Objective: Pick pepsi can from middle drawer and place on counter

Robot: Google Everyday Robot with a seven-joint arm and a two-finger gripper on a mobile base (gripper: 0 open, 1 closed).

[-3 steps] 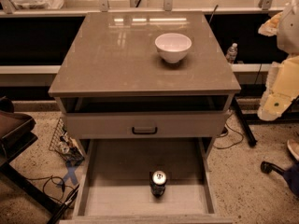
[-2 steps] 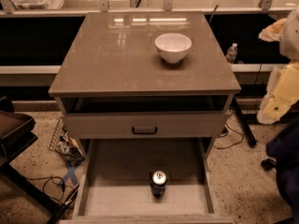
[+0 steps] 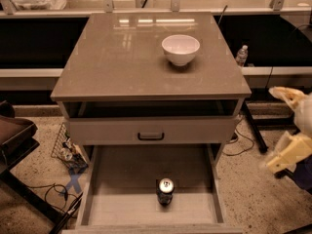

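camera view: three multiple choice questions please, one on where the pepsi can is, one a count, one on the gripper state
1. Where is the pepsi can?
A. on the counter
B. on the floor of the open middle drawer, near its front
C. on the ground

2. Besides the white bowl, how many things stand on the counter?
A. none
B. one
C. two

3. What is the state of the gripper?
A. shut on the can
B. shut, empty
C. open, empty, to the right of the cabinet

Answers:
1 B: the can stands upright on the drawer floor, silver top up.
2 A: the bowl stands alone, toward the counter's back right.
3 C: its two pale fingers are spread apart with nothing between them, at the right edge of the view.
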